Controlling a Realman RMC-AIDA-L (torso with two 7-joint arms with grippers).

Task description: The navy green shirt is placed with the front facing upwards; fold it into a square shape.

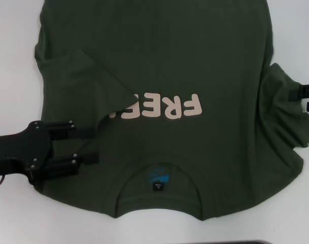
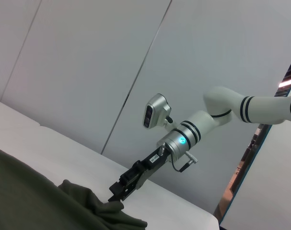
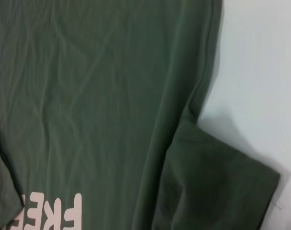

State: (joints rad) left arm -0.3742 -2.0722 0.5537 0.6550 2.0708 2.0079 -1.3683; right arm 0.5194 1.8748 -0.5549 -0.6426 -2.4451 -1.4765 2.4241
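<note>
The navy green shirt [image 1: 195,66] lies front-up on the white table [image 1: 14,61], with its ribbed crew neck [image 1: 164,170] nearest to us and its hem running off the far edge of the head view. Inside the collar we see a small black tag [image 1: 159,187] with a patch of blue just above it. At our near left, the left gripper [image 1: 90,146] reaches in over the shoulder of the shirt, its two black fingers [image 1: 88,158] lying well apart and flat above the fabric, with nothing pinched between them as far as we can see. Just beyond those fingers, the left sleeve [image 1: 88,76] is folded inward over the chest, and its diagonal edge covers the last part of the cream "FREE!" print [image 1: 162,108], which reads upside down from our side. On the right, the right sleeve [image 1: 286,109] sits bunched and rumpled at the shirt's side, and the right gripper [image 1: 308,99] touches its outer edge, mostly cut off by the picture's border. In the left wrist view we see the right gripper [image 2: 117,194] with its tips low at the heaped cloth; we cannot tell whether its jaws are apart or closed on the sleeve.
</note>
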